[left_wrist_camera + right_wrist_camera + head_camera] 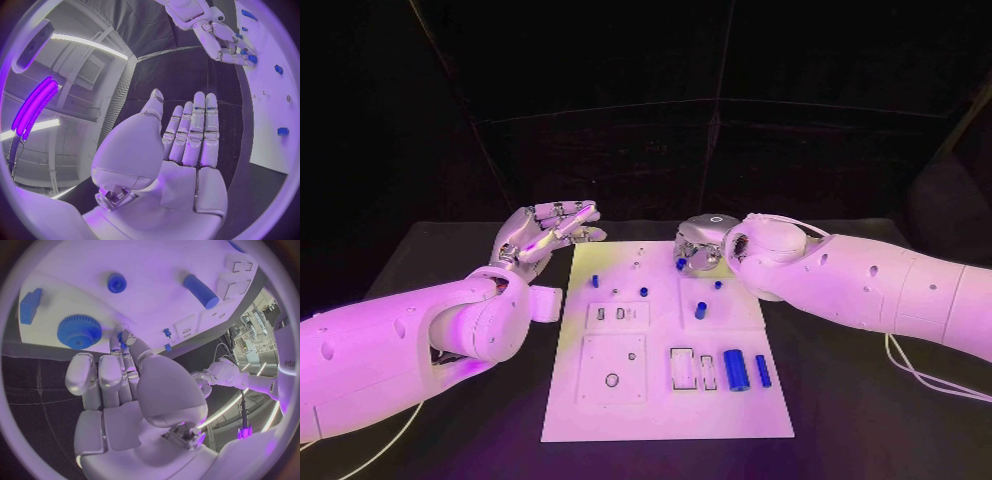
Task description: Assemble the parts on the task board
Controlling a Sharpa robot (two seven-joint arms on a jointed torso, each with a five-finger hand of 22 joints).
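The white task board [661, 400] lies in the middle of the black table. My right hand [701, 245] hovers over its far right part and pinches a small blue part [122, 338] between thumb and fingertip, just above the board. The same hand [225, 42] and part [251, 58] appear in the left wrist view. Close by on the board are a blue gear [79, 331], a round blue piece [117, 282] and a blue cylinder [201, 291]. My left hand [548, 232] is held beyond the board's far left corner, empty, with its fingers [200, 130] straight.
Two blue cylinders [736, 369] [763, 370] lie near the board's front right, beside rectangular slots [682, 368]. Small blue pegs [701, 311] [594, 280] stand mid-board. A cable [927, 378] trails on the table at the right.
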